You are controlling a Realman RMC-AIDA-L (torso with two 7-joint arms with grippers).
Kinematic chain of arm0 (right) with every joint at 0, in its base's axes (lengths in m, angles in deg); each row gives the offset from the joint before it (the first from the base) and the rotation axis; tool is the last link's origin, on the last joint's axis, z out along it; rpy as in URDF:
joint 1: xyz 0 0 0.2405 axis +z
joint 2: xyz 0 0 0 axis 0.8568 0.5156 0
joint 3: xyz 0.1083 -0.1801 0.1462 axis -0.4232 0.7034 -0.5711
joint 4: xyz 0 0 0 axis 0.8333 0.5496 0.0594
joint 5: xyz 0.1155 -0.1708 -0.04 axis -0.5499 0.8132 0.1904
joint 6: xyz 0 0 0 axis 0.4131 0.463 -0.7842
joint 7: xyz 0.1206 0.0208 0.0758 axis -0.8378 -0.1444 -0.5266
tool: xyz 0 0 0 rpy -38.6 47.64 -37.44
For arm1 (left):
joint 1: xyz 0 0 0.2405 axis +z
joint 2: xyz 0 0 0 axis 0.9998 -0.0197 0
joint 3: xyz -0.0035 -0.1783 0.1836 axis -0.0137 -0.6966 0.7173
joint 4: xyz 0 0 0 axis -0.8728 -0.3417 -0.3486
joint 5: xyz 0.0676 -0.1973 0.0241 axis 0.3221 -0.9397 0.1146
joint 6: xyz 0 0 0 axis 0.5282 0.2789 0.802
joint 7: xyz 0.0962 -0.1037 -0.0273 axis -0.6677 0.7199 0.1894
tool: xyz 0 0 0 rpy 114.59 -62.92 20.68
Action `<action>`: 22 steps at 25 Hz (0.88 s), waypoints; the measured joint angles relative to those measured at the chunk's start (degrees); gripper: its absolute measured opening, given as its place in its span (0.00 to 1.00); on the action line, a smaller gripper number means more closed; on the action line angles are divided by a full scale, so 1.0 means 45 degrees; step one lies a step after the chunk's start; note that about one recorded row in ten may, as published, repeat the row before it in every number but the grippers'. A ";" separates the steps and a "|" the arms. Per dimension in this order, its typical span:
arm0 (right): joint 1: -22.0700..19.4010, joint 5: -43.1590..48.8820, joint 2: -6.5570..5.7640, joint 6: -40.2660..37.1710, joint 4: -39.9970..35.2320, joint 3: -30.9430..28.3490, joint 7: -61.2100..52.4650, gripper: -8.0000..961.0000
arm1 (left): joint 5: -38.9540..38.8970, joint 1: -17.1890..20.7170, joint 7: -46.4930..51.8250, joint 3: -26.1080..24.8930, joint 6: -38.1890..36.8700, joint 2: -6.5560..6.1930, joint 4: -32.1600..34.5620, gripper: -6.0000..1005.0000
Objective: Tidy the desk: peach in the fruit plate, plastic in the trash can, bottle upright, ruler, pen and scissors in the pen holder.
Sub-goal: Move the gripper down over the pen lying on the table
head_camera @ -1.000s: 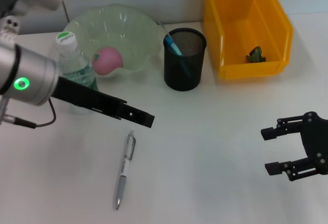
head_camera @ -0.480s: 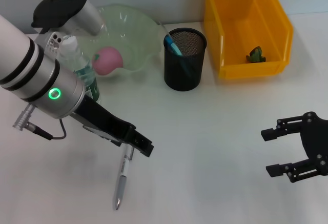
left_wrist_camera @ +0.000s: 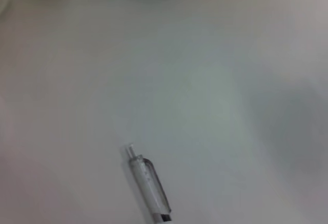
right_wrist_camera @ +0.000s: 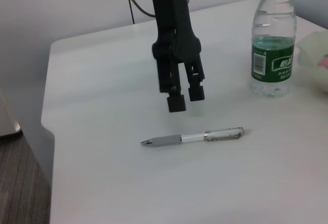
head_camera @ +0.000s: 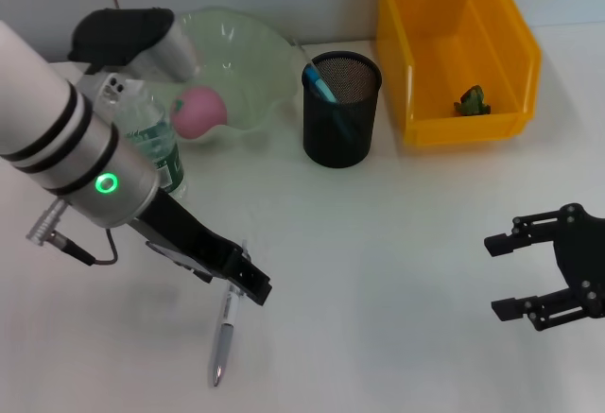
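Left claw [right_wrist_camera: 182, 99] open, empty, hovering over pen [head_camera: 225, 330] on counter [head_camera: 378, 281]; right claw [head_camera: 515, 276] open, idle.

White desk [head_camera: 397, 271]

White desk [head_camera: 378, 243]; pale wall [right_wrist_camera: 77, 3]; dark floor [right_wrist_camera: 20, 183]

Lab-like white desk [head_camera: 378, 243], plain wall [right_wrist_camera: 77, 3]
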 joint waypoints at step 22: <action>0.0231 0.0165 0.0052 0.0593 0.0091 0.0343 -0.0042 0.76 | 0.0636 -0.1189 -0.1217 0.0582 0.1354 0.0028 -0.2523 0.79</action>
